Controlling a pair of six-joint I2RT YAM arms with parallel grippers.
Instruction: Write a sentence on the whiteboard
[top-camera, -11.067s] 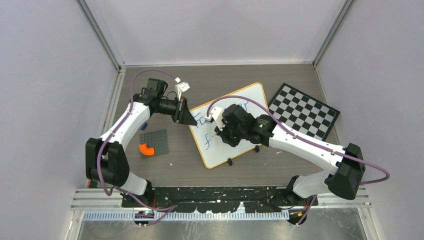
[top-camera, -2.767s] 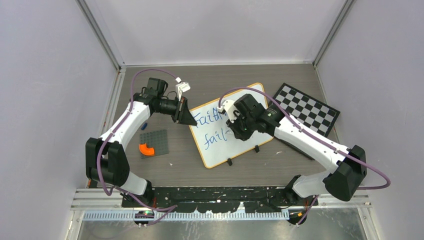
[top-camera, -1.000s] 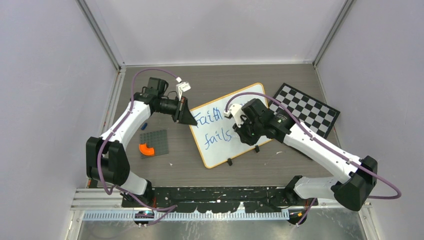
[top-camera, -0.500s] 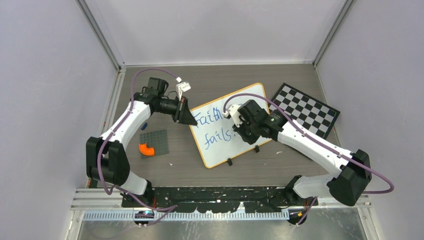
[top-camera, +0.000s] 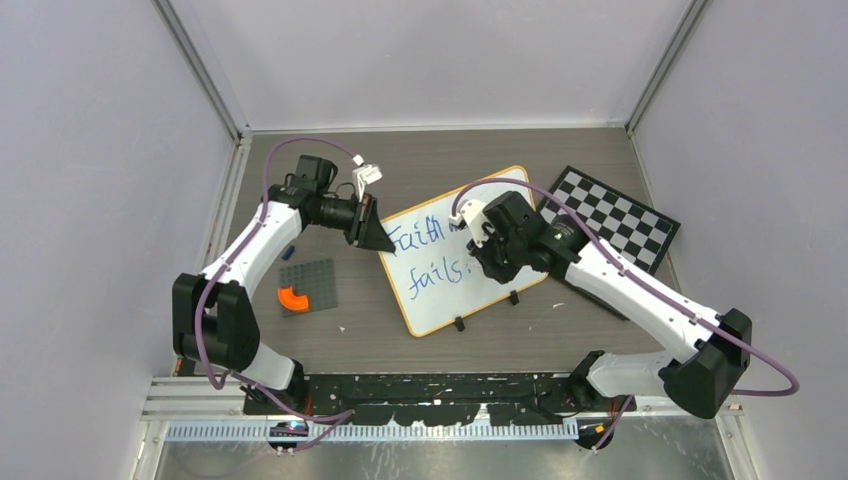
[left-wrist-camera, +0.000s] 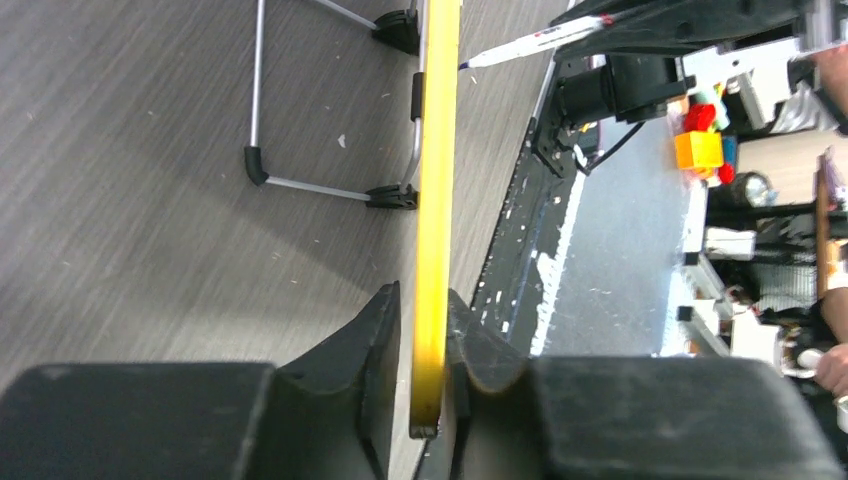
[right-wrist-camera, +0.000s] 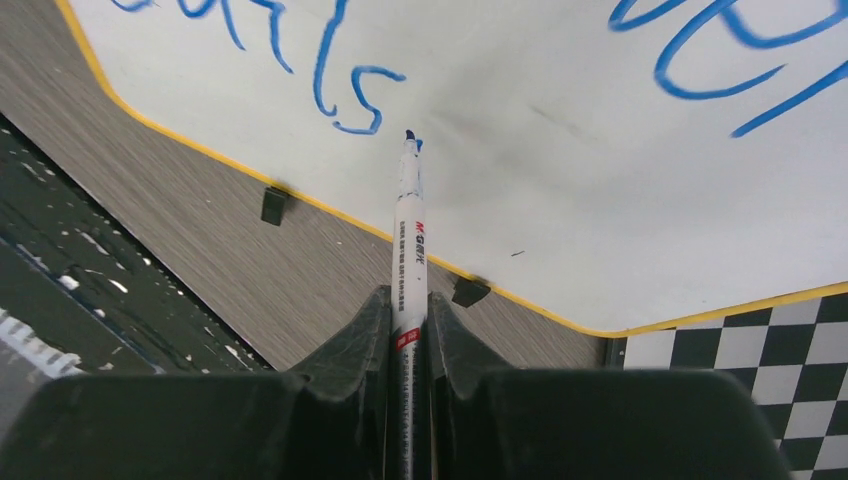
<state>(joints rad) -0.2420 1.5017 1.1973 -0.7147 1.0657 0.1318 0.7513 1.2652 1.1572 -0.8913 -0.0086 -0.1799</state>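
Left gripper (left-wrist-camera: 425, 300) is pinching the seemingly light, rigid whiteboard (right-wrist-camera: 540, 180) by its frame edge; right gripper (right-wrist-camera: 408, 300) is clamping the marker (right-wrist-camera: 410, 225).

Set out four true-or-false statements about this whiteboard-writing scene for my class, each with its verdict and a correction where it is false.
1. The left fingers clamp the whiteboard by its yellow edge. True.
2. The right fingers hold an eraser. False: they hold a marker.
3. The writing on the whiteboard is red. False: it is blue.
4. A checkered board lies on the table beside the whiteboard. True.
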